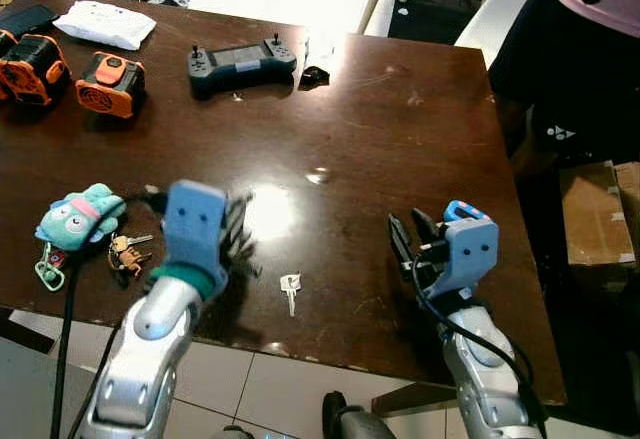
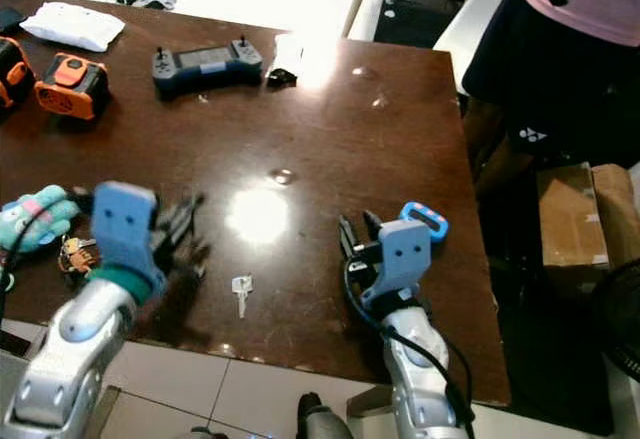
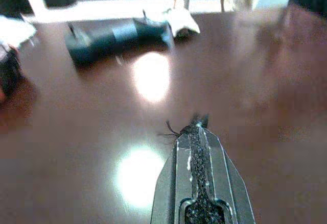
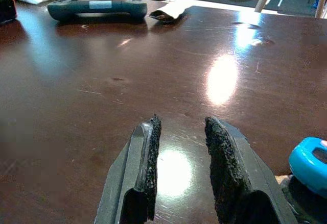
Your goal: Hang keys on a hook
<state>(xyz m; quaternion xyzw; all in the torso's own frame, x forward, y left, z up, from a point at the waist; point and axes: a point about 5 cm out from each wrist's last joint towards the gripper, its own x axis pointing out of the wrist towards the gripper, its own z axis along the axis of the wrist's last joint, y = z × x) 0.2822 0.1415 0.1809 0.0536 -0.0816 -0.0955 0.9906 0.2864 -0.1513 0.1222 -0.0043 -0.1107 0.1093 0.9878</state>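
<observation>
The dark brown tabletop carries all items. A single silver key lies flat near the near edge, between the two arms and touching neither gripper. A second bunch of keys with a brown fob lies near the near left corner, just beside a teal plush keychain with a green carabiner.

The left gripper is above the tabletop just left of the single key. In the left wrist view its fingers appear pressed together, with only a thin dark seam between the pads and nothing visible held.

The right gripper is near the near right part of the tabletop, well apart from the key. In the right wrist view its two fingers stand spread with bare tabletop showing in the gap; nothing is between them. A blue oval object lies just beside this gripper.

Along the far edge lie a dark grey handheld controller, two orange-and-black devices, a white packet and a small black item.

A person in dark trousers and a pink top stands beyond the far right corner. A cardboard box is on the floor right of the table.
</observation>
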